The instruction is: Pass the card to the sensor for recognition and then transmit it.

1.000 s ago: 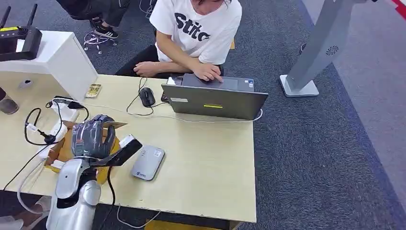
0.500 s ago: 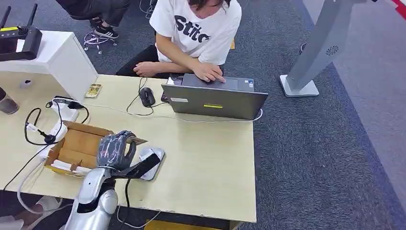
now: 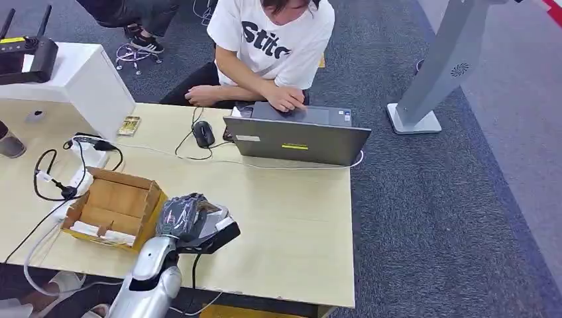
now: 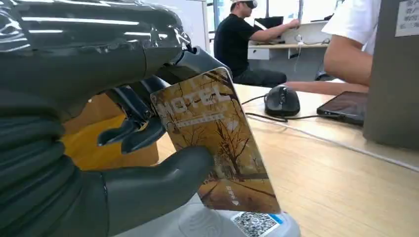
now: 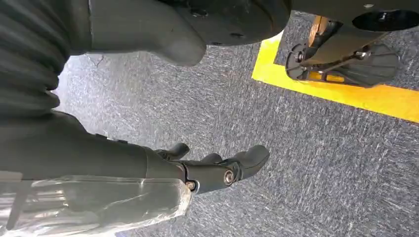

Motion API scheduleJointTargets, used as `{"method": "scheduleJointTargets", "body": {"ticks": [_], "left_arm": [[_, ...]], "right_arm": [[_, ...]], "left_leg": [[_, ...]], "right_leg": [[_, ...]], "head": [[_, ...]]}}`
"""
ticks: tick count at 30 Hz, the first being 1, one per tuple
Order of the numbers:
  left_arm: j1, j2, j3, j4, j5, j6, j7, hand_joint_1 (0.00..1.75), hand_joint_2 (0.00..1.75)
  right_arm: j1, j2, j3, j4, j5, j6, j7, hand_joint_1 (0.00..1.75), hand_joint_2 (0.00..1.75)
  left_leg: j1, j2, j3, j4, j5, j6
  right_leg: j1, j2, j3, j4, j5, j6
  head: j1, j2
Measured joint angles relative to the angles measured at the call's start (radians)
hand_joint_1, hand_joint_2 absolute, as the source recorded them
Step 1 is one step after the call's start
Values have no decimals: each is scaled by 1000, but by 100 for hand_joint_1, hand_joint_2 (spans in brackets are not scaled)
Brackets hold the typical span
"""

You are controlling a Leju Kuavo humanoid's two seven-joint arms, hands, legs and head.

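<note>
The left hand's thumb (image 4: 163, 173) and dark fingers (image 4: 133, 111) are clamped on a brown card (image 4: 217, 148) printed with the word HOTEL and a tree scene; the thumb presses its face, the fingers sit behind it. The card stands tilted, its lower edge just above the grey card reader (image 4: 247, 226), whose top shows a printed code; contact between card and reader cannot be confirmed. From above, the left hand (image 3: 182, 217) hovers over the reader (image 3: 222, 222) near the front edge of the pale wooden table (image 3: 291, 225), covering most of it. Just beside the hand, on the robot's left, lies an open cardboard box (image 3: 116, 205) with white slips along its near wall. Further back on the table are a black mouse (image 3: 203, 133), a grey laptop (image 3: 295, 136), black cables (image 3: 59, 173) and a white cabinet (image 3: 79, 83). A person in a white printed shirt (image 3: 272, 36) sits behind the laptop, one hand on its keyboard. The right hand (image 5: 217, 170) hangs over grey carpet (image 5: 306, 163) crossed by a yellow strip (image 5: 356, 98), its fingers loosely bent, apart and holding nothing.
</note>
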Motion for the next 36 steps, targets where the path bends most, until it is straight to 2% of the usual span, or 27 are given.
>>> {"method": "scheduleJointTargets", "body": {"ticks": [10,18,24,29,36], "left_arm": [[-53,0,-17,106,-27,13,30,175,175],[-63,17,-17,122,-33,42,43,175,175],[-61,86,-16,15,-43,-5,44,175,175],[-63,129,-14,-54,-69,-5,48,175,175],[-157,243,16,-188,-135,-55,54,175,175]], "right_arm": [[-1,0,0,-5,7,6,14,0,175],[0,0,0,-5,-7,6,13,0,175],[3,0,0,-5,-21,1,8,0,175],[4,0,0,-5,-26,0,7,0,175],[6,0,0,-5,0,-5,12,0,175]], "left_leg": [[0,-1,1,0,0,0],[0,-1,2,0,1,0],[0,-1,2,0,2,0],[0,-2,0,0,2,0],[1,-2,0,0,3,-1]], "right_leg": [[0,-1,2,0,0,0],[0,-1,3,0,0,0],[0,-1,2,1,0,0],[0,-3,1,1,0,0],[0,-3,0,2,0,0]], "head": [[0,0],[0,0],[0,0],[0,0],[0,0]]}}
